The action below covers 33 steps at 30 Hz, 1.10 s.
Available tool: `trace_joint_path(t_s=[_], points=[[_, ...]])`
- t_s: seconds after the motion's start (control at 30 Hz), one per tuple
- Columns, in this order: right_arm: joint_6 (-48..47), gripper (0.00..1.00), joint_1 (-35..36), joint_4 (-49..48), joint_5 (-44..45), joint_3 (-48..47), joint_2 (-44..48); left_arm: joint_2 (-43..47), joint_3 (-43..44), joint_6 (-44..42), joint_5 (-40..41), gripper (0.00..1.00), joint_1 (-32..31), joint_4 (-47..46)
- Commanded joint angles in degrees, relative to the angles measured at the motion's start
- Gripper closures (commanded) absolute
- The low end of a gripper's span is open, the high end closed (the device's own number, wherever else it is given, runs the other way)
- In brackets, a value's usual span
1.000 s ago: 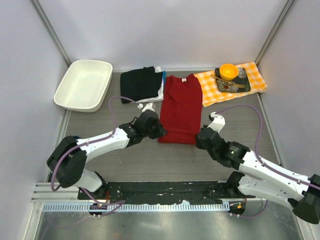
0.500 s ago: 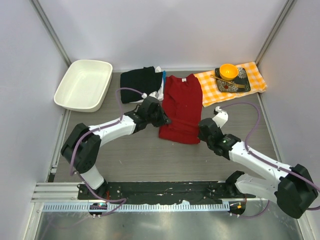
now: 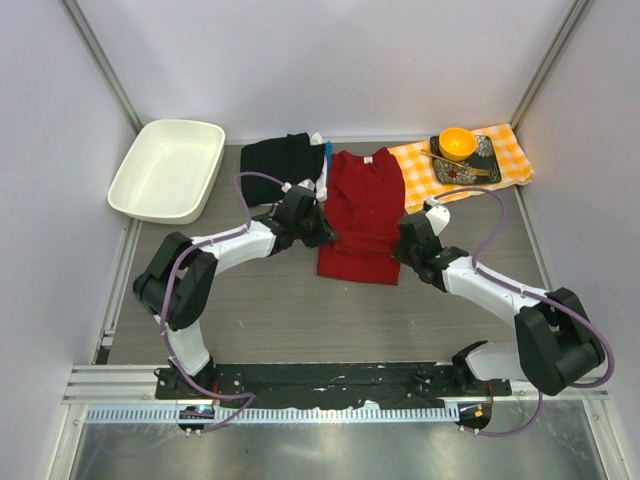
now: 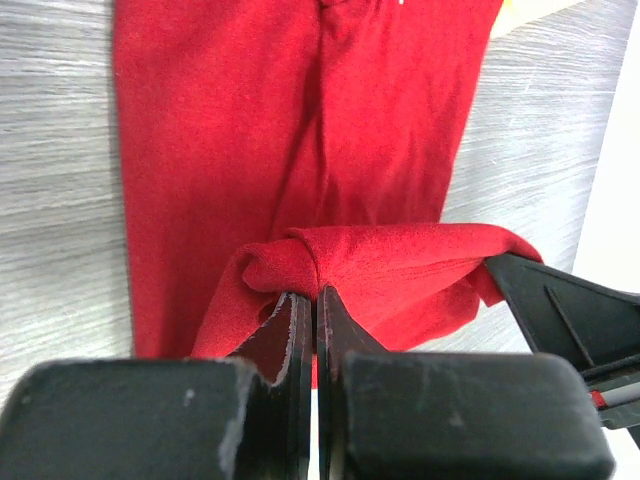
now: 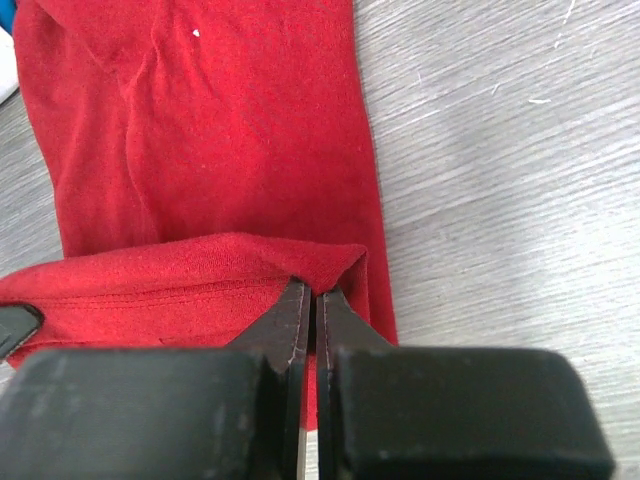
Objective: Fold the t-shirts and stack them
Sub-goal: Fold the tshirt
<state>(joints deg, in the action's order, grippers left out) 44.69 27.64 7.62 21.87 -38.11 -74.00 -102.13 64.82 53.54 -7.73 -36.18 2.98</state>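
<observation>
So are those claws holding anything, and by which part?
Both hold the red shirt by its bottom hem: left gripper near one corner, right gripper near the other.

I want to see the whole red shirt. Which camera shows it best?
The top camera: the red t-shirt shows nearly whole there, collar to bottom edge. Each wrist camera sees only part of it, its bottom edge pinched in the left hand or the right hand.

red t-shirt (image 3: 362, 205) lengthwise-folded, hem raised; folded black t-shirt (image 3: 279, 165) on white t-shirt (image 3: 321, 182) beside it.
</observation>
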Motion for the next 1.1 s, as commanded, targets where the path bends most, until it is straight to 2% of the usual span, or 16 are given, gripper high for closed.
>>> trace_joint_path(t_s=[0.0,0.2,0.4,0.43,0.47,0.5,0.53,0.57,0.6,0.77,0.9,1.07], points=[[-1.4,0.99,-2.0,-3.0,-0.2,-3.4,-3.0,-2.1,1.8,-0.2,-0.4,1.00,1.9,-2.6],[-1.1,0.99,-4.8,-5.5,-1.6,-5.8,-8.1,-6.2,5.1,0.3,-2.4,1.00,3.5,-5.4],[1.0,0.99,-8.8,-7.3,-2.7,-11.7,-15.7,-11.1,13.0,1.0,-5.0,0.99,6.4,-6.5],[1.3,0.80,-10.5,-7.3,-3.2,-13.2,-17.3,-13.3,16.6,1.3,-5.5,0.94,7.7,-6.4],[1.8,0.62,-11.4,-7.3,-3.7,-15.1,-19.0,-14.8,19.1,1.5,-6.9,0.83,8.5,-5.8],[1.9,0.45,-12.2,-7.3,-4.3,-19.4,-23.1,-16.2,21.7,1.7,-7.6,0.54,9.3,-5.2],[2.0,0.21,-13.6,-7.3,-6.2,-21.7,-24.8,-19.1,26.6,2.0,-8.9,0.37,10.9,-4.7],[1.8,0.14,-14.1,-7.1,-6.6,-23.8,-26.4,-20.2,28.8,3.1,-10.5,0.09,11.7,-4.7],[1.7,0.08,-14.3,-7.0,-7.2,-26.6,-28.0,-21.1,31.7,3.6,-11.3,0.03,12.3,-4.6],[0.7,0.04,-14.2,-11.0,-9.9,-25.7,-24.7,-18.4,30.4,2.7,-11.1,0.00,13.7,-4.2],[-0.1,0.04,-13.6,-10.4,-11.1,-21.1,-18.8,-13.1,20.6,2.4,-10.7,0.00,13.2,-5.7],[-2.8,0.04,-9.5,-8.1,-12.5,-16.0,-9.8,-4.5,7.3,1.6,-8.5,0.00,8.5,-10.4]])
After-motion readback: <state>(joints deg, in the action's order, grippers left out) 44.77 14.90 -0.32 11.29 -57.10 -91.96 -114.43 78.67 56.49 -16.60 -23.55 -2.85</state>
